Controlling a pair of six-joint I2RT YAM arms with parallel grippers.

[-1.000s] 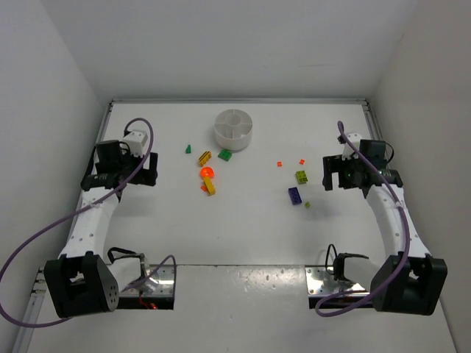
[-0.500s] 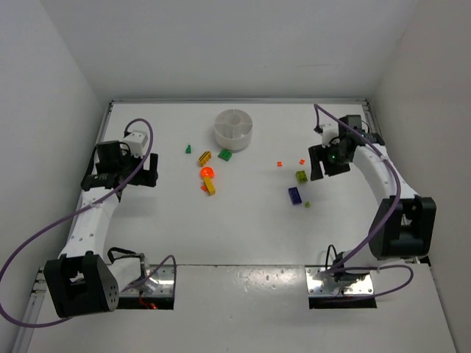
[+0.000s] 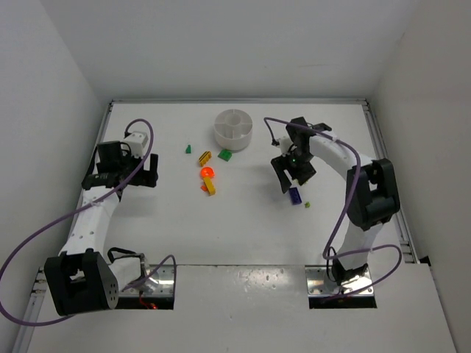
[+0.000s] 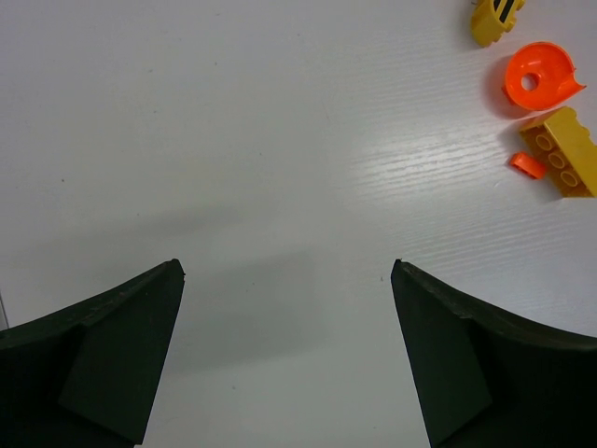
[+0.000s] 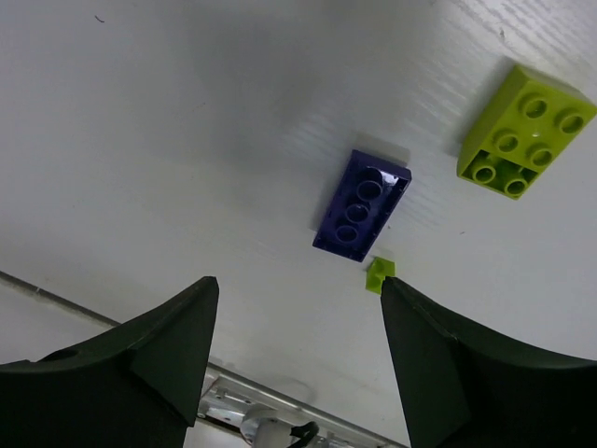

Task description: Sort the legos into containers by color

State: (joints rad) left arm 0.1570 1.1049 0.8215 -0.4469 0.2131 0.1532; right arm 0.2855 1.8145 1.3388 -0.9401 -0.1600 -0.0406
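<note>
The right gripper point(image 5: 298, 285) has swung inward from the table's side. Jaws apart and empty, it hangs above the small purple plastic brick point(image 5: 362, 205) — just ahead, long axis crossing the closing line

White links point(image 3: 92, 220), black joints point(image 3: 77, 283), purple cables point(image 3: 151, 140), black end effector fingers point(image 4: 103, 355).

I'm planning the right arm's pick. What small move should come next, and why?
Probably lower the right gripper onto the purple brick: its jaws stand open and empty above it, and the brick lies flat, roughly between the fingers. Mind the tiny lime bit beside its corner.
</note>
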